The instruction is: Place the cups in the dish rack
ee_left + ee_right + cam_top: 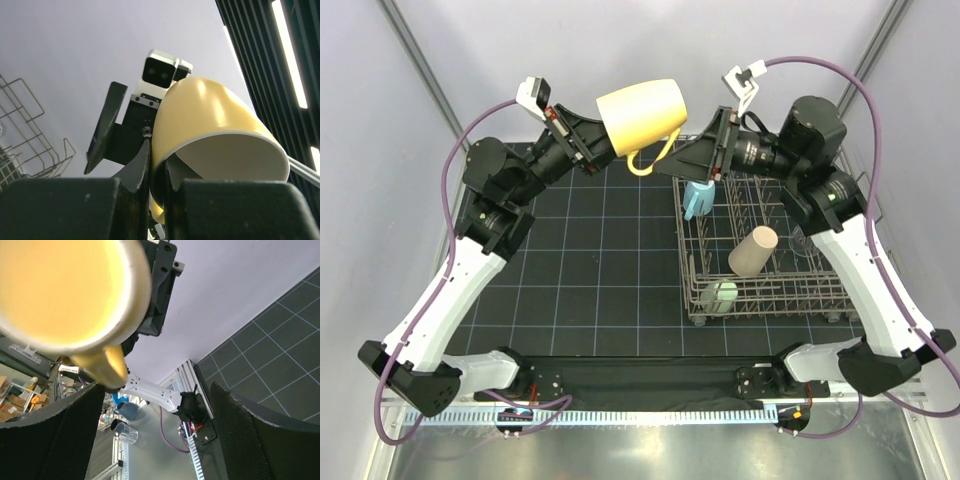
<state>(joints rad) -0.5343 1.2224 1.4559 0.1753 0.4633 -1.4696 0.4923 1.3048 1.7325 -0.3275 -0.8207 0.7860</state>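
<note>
My left gripper (605, 135) is shut on the rim of the yellow mug (640, 113), one finger inside and one outside, holding it high over the mat beside the dish rack (840, 285). The mug's handle (650, 162) hangs down towards my right gripper (685, 160). In the left wrist view the mug (210, 115) fills the right side above that gripper (157, 155). My right gripper (157, 430) stands open, with the mug (65, 290) and its handle (107, 367) just above its left finger (50, 435). A light blue cup (698, 198), a tan tumbler (752, 250) and a pale green cup (723, 295) lie in the rack.
The rack stands on the right half of the dark gridded mat (590, 270), its wire side visible in the left wrist view (25, 130). Pale walls close in the back and the sides. Both arm bases sit on the rail (650, 410) at the near edge.
</note>
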